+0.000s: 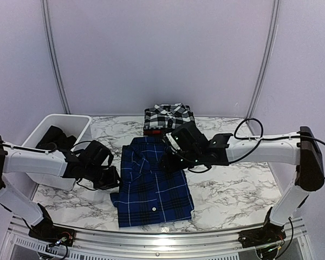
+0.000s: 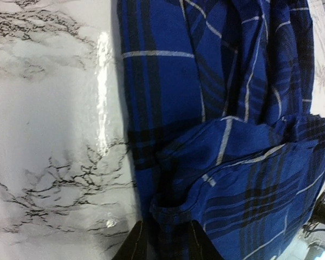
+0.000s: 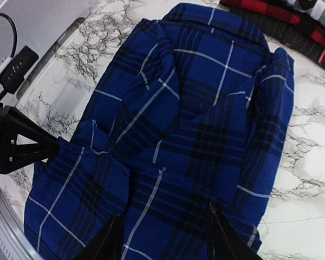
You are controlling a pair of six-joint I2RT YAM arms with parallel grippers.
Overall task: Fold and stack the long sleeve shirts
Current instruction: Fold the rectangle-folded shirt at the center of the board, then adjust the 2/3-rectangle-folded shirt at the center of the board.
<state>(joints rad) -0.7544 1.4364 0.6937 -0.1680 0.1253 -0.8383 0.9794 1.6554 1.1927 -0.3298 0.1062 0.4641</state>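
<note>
Lab robot booth w/ white walls (image 1: 162, 54), marble-top table (image 1: 233, 189)

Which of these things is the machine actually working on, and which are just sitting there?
For the job:
blue plaid shirt

Just lying about:
black-and-white check shirt
red-and-black shirt beneath it
white tub
dark bundle inside it

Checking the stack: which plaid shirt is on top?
The black-and-white check shirt; the red-and-black shirt peeks out beneath it, the blue shirt lies apart in front.
</note>
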